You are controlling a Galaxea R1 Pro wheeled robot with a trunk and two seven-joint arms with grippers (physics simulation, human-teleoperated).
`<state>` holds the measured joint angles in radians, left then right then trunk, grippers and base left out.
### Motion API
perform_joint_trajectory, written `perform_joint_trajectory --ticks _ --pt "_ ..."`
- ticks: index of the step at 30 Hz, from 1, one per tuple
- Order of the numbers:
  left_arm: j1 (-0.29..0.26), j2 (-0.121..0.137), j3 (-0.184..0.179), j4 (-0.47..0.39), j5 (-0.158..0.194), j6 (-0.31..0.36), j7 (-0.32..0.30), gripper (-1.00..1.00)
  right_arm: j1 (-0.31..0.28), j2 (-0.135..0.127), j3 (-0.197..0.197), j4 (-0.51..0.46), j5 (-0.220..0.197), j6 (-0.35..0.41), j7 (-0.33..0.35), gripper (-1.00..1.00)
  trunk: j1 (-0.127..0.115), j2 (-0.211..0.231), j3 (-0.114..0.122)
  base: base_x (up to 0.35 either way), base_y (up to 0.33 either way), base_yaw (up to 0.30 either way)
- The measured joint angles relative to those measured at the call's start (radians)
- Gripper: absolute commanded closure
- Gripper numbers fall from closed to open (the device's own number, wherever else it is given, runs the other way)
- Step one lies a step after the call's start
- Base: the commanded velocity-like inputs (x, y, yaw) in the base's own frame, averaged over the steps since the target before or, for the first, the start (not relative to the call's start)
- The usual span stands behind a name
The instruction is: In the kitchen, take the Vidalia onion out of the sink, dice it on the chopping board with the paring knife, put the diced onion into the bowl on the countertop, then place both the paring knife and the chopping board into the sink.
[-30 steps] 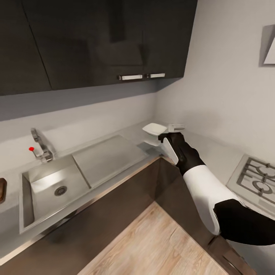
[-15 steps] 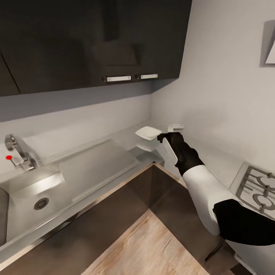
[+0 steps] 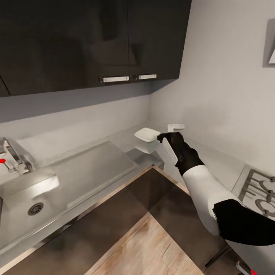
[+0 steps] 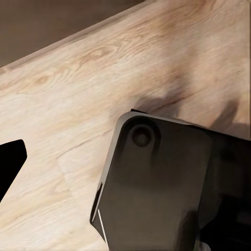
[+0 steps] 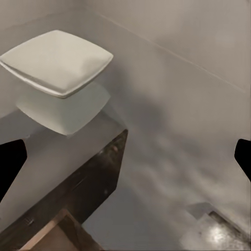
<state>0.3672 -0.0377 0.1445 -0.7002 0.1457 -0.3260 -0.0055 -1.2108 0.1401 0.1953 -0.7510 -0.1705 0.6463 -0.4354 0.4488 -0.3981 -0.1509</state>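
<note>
Corner of the kitchen run, head view. The right gripper (image 3: 167,138) was held out over the countertop (image 3: 214,162), just beside the bowl (image 3: 147,134) — a shallow white squarish dish sitting on the worktop in the corner. In the right wrist view the bowl (image 5: 57,61) lay ahead of the fingers, whose dark tips sat at opposite edges of the picture, well spread with nothing between them. The sink (image 3: 26,198) lay well apart at the far left, its drain, tap and red knob in view; onion, knife and board could not be seen. The left wrist view looked down on wooden floor (image 4: 78,68) and a dark grey body; whether the left gripper's fingers were spread or pressed together could not be told. Judged from this, the step was an approach to the bowl — best done by bringing the spread fingers level with the rim, straddling one edge squarely before pinching, so that the light dish would not be pushed toward the wall.
</note>
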Motion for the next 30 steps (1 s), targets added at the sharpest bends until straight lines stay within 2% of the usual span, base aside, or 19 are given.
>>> perform_joint_trajectory --ticks 9,13,18,22,27,30 --pt "0.000 0.000 -0.002 -0.003 -0.001 -0.002 0.000 -1.00 0.000 0.000 0.000 0.000 0.000 -0.001 0.000 -1.00 0.000 0.000 0.000 0.300 -0.110 0.000" --pt "0.000 -0.003 -0.010 -0.095 -0.002 -0.003 0.000 -1.00 0.000 0.001 0.000 0.001 -0.001 -0.001 0.000 -1.00 0.000 0.000 0.000 0.220 -0.063 0.000" --pt "0.001 -0.010 -0.042 -0.236 -0.003 -0.003 0.004 -1.00 0.000 0.000 0.000 0.001 -0.001 -0.002 0.000 -1.00 0.000 0.000 0.000 0.086 -0.013 0.000" --pt "0.009 -0.012 -0.058 -0.286 -0.004 -0.003 0.005 -1.00 0.000 -0.001 0.000 0.001 0.000 -0.002 0.000 -1.00 0.000 0.000 0.000 0.018 -0.003 0.000" --pt "0.050 -0.011 -0.063 -0.292 -0.005 -0.003 0.004 -1.00 0.000 -0.001 0.000 0.001 0.000 -0.002 0.000 -1.00 0.000 0.000 0.000 0.004 -0.001 0.000" --pt "0.060 -0.011 -0.063 -0.268 -0.006 -0.003 0.004 -1.00 0.000 -0.001 0.000 0.001 0.000 -0.002 0.000 -1.00 0.000 0.000 0.000 0.000 0.000 0.000"
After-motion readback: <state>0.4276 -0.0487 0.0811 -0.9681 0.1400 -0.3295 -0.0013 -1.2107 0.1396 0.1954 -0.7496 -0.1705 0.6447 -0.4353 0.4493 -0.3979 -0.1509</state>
